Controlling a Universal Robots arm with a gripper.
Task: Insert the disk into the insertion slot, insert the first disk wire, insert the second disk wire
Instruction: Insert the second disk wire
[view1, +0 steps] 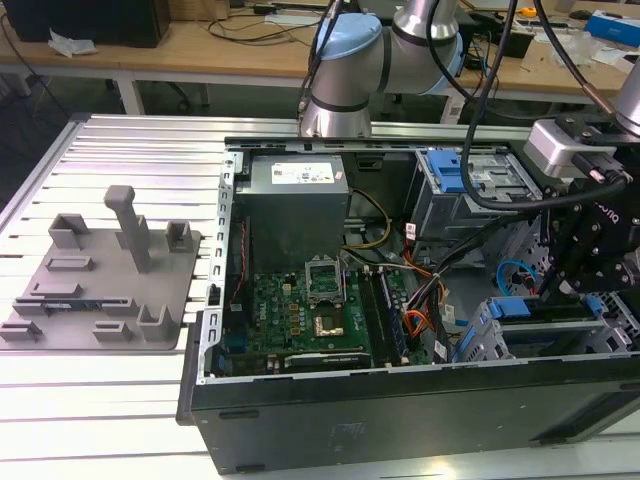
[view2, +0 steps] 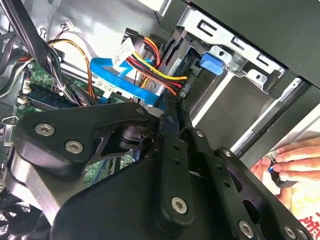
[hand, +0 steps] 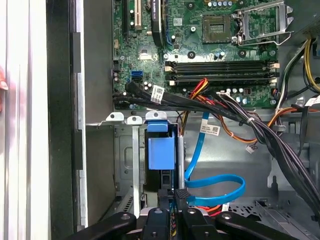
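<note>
In the exterior view my gripper (view1: 560, 290) reaches down into the open computer case at the right, over the grey insertion slot (view1: 490, 345). The disk's blue carrier (view1: 540, 306) lies in that cage; its silver face is hidden. The first wrist view has the carrier (hand: 161, 150) end-on inside the slot's metal wall (hand: 131, 165). Just before it my gripper (hand: 173, 199) is shut on the black plug of a blue disk wire (hand: 217, 182), which loops away to the side. In the second wrist view the closed fingers (view2: 170, 125) point toward the cage.
The motherboard (view1: 320, 310) and a bundle of black, red and yellow cables (hand: 240, 117) lie close by. A taller grey bay with a blue latch (view1: 450, 172) stands behind. A person's hand (view2: 292, 160) rests outside the case. A grey fixture plate (view1: 100, 290) sits at the exterior view's left.
</note>
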